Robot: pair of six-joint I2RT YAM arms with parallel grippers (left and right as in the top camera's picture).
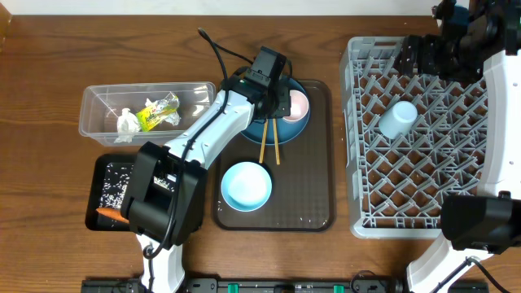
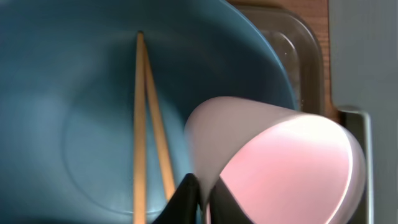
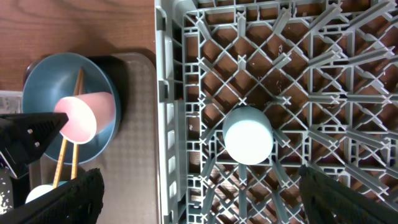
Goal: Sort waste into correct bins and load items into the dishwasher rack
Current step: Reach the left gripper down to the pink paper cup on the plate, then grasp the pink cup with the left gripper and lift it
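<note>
The pale pink cup point(image 1: 299, 104) stands upright on the blue plate point(image 1: 286, 129). My left gripper point(image 2: 204, 190) is shut on the cup's rim point(image 2: 292, 168), one finger inside and one outside. The wooden chopsticks point(image 2: 142, 124) rest across the plate and stick out over its near edge point(image 1: 269, 146). My right gripper point(image 3: 202, 186) hangs wide open over the grey dishwasher rack point(image 1: 423, 171), holding nothing. The light-blue cup point(image 3: 248, 135) stands upside down in the rack. A white and light-blue bowl point(image 1: 246, 185) sits on the brown serving tray point(image 1: 317, 199).
At the left, the clear tub point(image 1: 191, 91) holds a crumpled tissue point(image 1: 127, 122) and a yellow-green wrapper point(image 1: 157, 112). Below it, the black tray point(image 1: 96, 195) holds rice grains point(image 1: 116, 183) and an orange carrot point(image 1: 110, 215). The left arm partly covers that tray.
</note>
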